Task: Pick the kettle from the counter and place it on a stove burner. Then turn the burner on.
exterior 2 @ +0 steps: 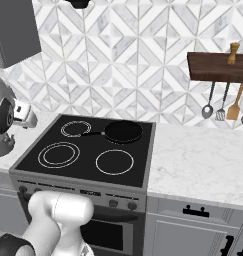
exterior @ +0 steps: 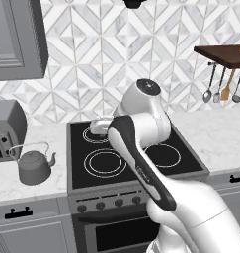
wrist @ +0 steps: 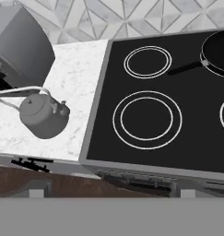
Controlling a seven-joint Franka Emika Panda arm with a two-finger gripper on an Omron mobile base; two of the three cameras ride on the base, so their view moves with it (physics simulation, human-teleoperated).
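Kettle (wrist: 42,115): upright on counter (wrist: 81,83), at 9 o'clock of the large double-ring stove burner (wrist: 147,120). Frying pan (exterior 2: 123,131) occupies the rear burner. Hand: wide open, empty. Pickup, placement and switching on all outstanding.

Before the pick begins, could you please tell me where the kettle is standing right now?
The kettle stands on the counter left of the cooktop, in front of a grey appliance; the hand view shows it beside the large double-ring stove burner.
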